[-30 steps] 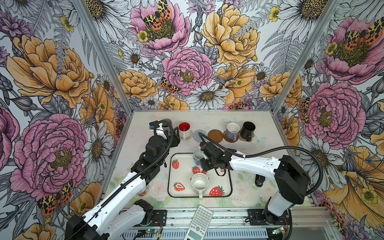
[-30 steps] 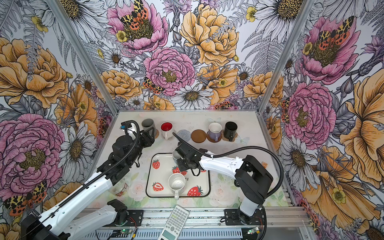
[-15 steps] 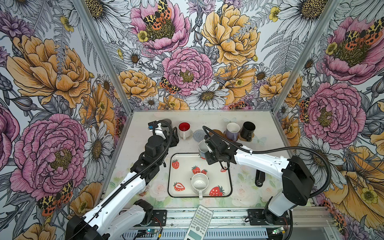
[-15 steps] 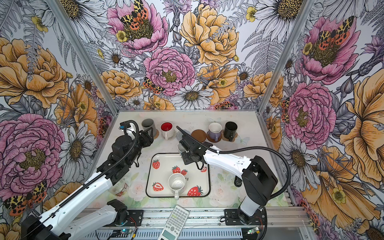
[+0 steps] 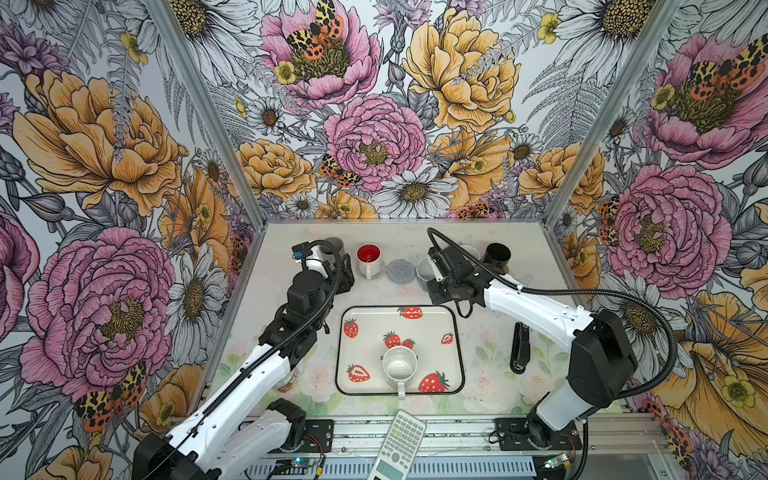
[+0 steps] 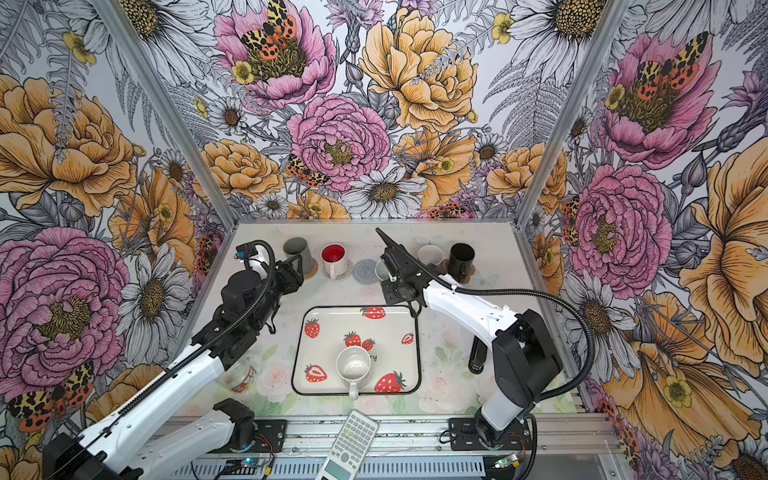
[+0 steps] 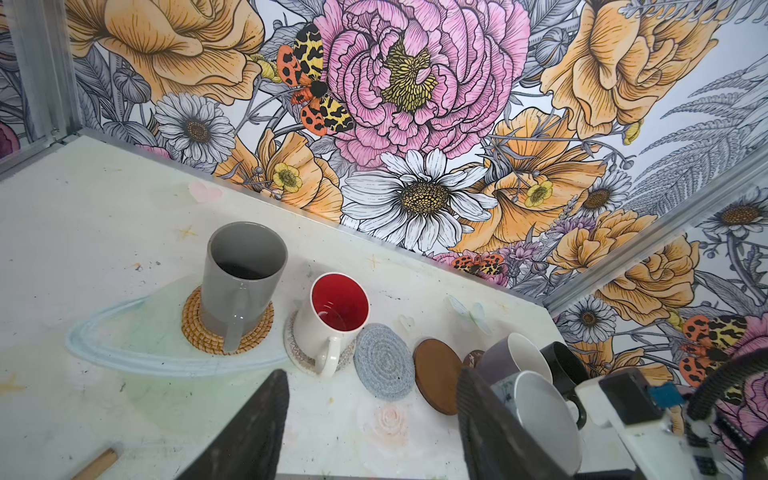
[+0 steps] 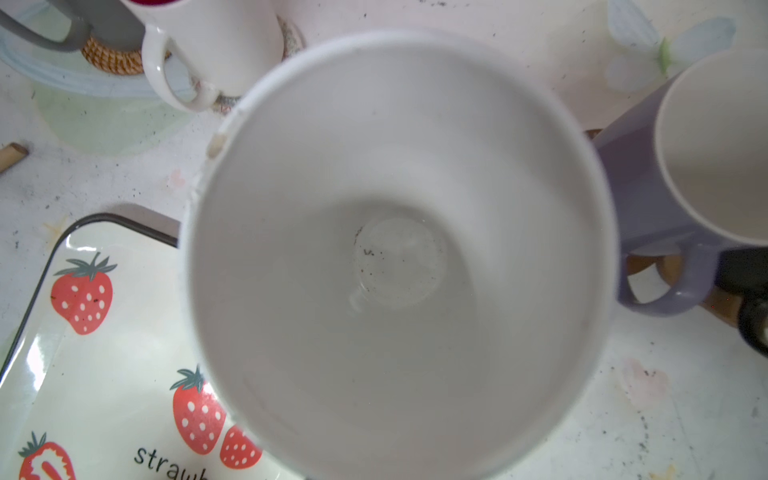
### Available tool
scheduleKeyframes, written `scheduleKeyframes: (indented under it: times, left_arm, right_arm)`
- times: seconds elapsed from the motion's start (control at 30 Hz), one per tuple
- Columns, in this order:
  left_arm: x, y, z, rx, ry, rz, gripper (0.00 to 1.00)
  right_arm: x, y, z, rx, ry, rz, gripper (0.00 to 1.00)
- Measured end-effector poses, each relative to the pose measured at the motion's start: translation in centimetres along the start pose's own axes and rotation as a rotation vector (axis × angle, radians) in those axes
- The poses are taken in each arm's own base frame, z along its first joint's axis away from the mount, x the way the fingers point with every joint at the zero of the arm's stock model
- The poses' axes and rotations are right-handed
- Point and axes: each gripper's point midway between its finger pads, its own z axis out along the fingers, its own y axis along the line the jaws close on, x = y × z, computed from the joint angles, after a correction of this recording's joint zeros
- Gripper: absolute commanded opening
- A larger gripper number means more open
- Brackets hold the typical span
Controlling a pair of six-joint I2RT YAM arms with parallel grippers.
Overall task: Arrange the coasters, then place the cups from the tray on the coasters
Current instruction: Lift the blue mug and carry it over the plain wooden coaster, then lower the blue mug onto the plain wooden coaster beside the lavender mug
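Observation:
My right gripper [image 5: 433, 271] is shut on the light blue cup [image 5: 424, 272] and holds it off the table between the blue-grey crochet coaster [image 5: 400, 271] and the lavender cup [image 5: 469, 251]. The cup's white inside [image 8: 399, 249] fills the right wrist view and hides the jaws. The plain brown disc [image 7: 436, 382] lies bare just beside the cup. The grey cup [image 7: 245, 282] stands on the rattan coaster [image 7: 195, 328]. The red-lined cup [image 7: 332, 320] stands on the whitish coaster [image 7: 291, 345]. The black cup [image 5: 496, 257] stands far right. The speckled cup [image 5: 400, 365] sits on the tray [image 5: 432, 353]. My left gripper [image 7: 370, 415] hangs open and empty near the grey cup.
A black stapler [image 5: 520, 349] lies right of the tray. A calculator [image 5: 399, 444] rests on the front rail. A glass jar [image 6: 243, 376] stands under my left arm. A wooden stick [image 7: 95, 463] lies on the table. Flowered walls close in the back and both sides.
My right gripper has carried the light blue cup from over the tray back to the row of coasters. The left arm has not moved.

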Motion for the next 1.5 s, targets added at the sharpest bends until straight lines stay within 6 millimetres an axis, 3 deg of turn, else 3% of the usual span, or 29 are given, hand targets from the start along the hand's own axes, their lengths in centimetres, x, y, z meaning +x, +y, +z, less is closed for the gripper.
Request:
scheduleKeyframes:
  times: [0.17,0.4,0.83,1.1,1.5]
  left_arm:
    - [0.0,0.4,0.1,-0.011,-0.001,-0.001,0.65]
    - [0.2,0.8,0.2,-0.019,0.005,0.0,0.65]
    - [0.9,1.0,0.7,-0.027,0.026,0.005,0.65]
    - [0.9,1.1,0.8,-0.028,0.027,0.004,0.65]
    - [1.3,1.3,1.1,-0.032,0.041,0.007,0.65]
  right_arm:
    - [-1.8,-1.6,0.4,0.009,-0.017,0.021,0.0]
    - [-2.4,-3.3,3.0,0.039,0.022,0.045,0.0]
    - [-3.7,-4.6,5.7,0.054,0.041,0.071,0.0]
    - [-3.1,-5.6,7.0,0.069,0.068,0.094,0.0]
    - [-3.2,-5.3,8.0,0.046,0.064,0.12,0.0]
